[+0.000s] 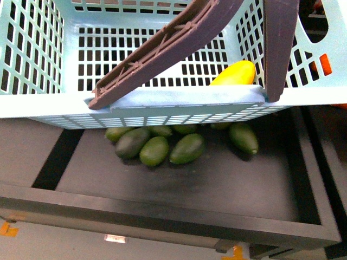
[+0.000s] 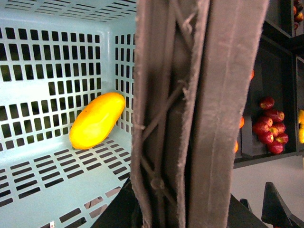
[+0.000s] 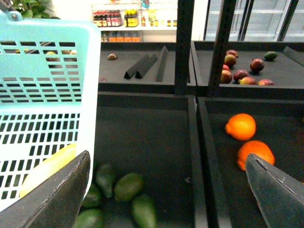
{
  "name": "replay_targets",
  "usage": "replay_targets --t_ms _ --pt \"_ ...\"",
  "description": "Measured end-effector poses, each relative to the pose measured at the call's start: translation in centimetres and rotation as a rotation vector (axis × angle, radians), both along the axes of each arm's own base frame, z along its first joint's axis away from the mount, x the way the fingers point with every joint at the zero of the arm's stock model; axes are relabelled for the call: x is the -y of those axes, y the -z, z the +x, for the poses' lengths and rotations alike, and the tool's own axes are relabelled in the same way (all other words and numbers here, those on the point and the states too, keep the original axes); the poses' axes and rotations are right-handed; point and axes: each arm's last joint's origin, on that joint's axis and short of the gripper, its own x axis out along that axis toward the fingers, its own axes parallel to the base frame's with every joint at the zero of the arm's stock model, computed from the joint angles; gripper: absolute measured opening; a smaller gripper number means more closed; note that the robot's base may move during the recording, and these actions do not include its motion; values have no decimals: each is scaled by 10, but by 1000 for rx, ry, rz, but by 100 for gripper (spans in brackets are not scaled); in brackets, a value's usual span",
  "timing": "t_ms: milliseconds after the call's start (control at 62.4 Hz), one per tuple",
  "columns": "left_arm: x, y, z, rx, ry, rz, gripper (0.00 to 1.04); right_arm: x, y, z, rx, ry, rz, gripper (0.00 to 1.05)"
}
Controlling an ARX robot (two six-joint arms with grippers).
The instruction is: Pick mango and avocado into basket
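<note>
**Mango in basket; avocados in bin; right pincer wide open and empty**

1. The light teal slotted plastic basket (image 1: 162, 100) is raised over the back part of a black display bin (image 1: 227, 184). In the front view its near rim hides part of the fruit below.
2. The smooth yellow-orange oval mango (image 2: 97, 119) lies on the basket floor in a corner, touching the slotted wall.
3. The dark green egg-shaped avocados (image 1: 154, 150) lie clustered on the bin floor, outside the basket. Several touch one another, and some are partly under the basket's rim.
4. The basket's brown ribbed plastic handles (image 2: 199, 114) stand close against the left wrist camera.
5. Left pincer (image 2: 197, 209): the handles pass between its two dark fingers. One finger is against the handle edge, and a gap shows beside the other. I cannot tell whether it is clamped on them.
6. Right pincer (image 3: 166, 156): its fingers are spread wide with nothing between them. It is over the bin, just beside the basket.
7. Two round oranges (image 3: 241, 126) lie in the adjoining compartment, apart from the avocados.
</note>
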Motion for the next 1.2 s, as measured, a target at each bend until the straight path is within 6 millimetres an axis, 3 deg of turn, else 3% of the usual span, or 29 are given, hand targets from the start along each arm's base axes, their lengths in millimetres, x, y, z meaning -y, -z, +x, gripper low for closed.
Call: replay_targets --t_ms 850,882,1010,1090,1202 --pt "-6 0 4 7 -32 9 16 0 0 0 -2 -4 0 96" --pt "-6 0 4 11 -35 15 16 0 2 1 -37 35 24 96" --pt "-4 0 3 13 -21 17 16 12 -11 11 -389 485 166 96" --pt "-4 0 3 7 -16 9 16 26 -10 10 -489 563 214 96" --pt "-1 0 1 1 1 0 16 52 -6 20 -515 546 273 96"
